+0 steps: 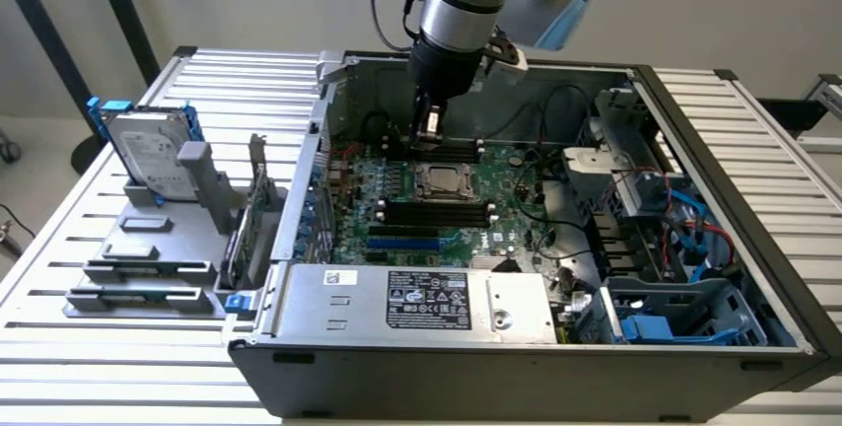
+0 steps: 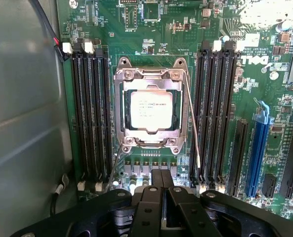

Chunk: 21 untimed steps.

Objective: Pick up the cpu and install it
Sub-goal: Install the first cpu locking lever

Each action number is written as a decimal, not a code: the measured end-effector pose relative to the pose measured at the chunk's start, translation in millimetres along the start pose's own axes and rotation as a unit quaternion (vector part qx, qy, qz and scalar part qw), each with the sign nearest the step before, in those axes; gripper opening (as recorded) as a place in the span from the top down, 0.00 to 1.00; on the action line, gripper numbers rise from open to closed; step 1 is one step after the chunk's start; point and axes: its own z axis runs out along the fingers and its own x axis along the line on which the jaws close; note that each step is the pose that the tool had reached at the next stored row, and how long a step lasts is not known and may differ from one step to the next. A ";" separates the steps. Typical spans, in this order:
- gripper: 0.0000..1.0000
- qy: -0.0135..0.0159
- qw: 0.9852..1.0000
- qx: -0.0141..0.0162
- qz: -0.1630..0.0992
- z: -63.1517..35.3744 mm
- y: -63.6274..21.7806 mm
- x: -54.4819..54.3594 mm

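Note:
The cpu [image 2: 149, 109], a small square chip with a shiny silver top, lies flat in the motherboard socket inside its metal frame [image 2: 150, 74]; in the exterior view the cpu [image 1: 437, 180] sits at the middle of the green board. My gripper [image 2: 162, 178] hangs above the board just beside the socket, its black fingers pressed together and shut with nothing between them. From outside, the gripper [image 1: 428, 131] stands over the memory slots behind the socket, apart from the chip.
Black memory slots [image 2: 90, 113] flank the socket on both sides. A thin socket lever [image 2: 193, 123] runs along the frame. The open computer case [image 1: 684, 150] walls the board in. At the exterior view's left, a hard drive [image 1: 142, 155] stands in a grey holder.

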 end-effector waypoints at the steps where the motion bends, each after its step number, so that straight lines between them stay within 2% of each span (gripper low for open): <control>1: 0.89 0.000 1.000 0.000 0.000 0.0 0.0 0.0; 7: 0.89 0.000 1.000 0.000 0.000 0.1 -0.7 0.0; 10: 0.89 0.000 1.000 -0.001 0.002 3.2 -11.6 -0.1; 13: 0.89 0.002 1.000 -0.001 0.012 6.8 -15.2 -0.3; 15: 0.89 0.003 1.000 -0.002 0.023 9.2 -15.5 -0.4; 17: 0.89 0.006 0.999 -0.002 0.039 11.4 -15.1 -0.5; 21: 0.89 0.013 0.997 -0.003 0.075 15.7 -14.3 -0.6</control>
